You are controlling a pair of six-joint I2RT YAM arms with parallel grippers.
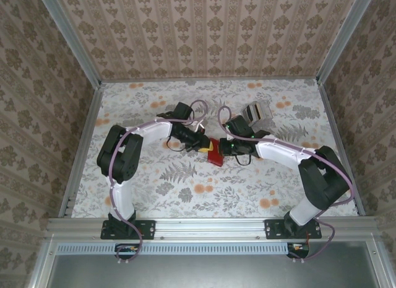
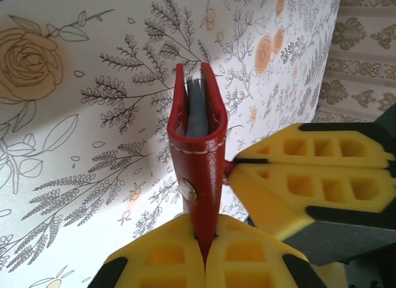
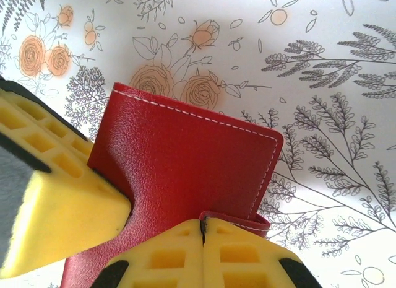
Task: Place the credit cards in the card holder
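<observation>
Top view: the wallet (image 1: 215,154) is held up between the left gripper (image 1: 197,141) and the right gripper (image 1: 230,147). A clear box (image 1: 258,113) stands beyond it, to the right.

Left wrist: the left jaws are clamped on the wallet's lower edge, and grey-looking clear sleeves sit between its covers.

Right wrist: the right jaws pinch its tab (image 3: 238,221).

The wallet is probably light, soft and bendy, and the cards slick. Grip the stitched edges and leave the mouth free.
</observation>
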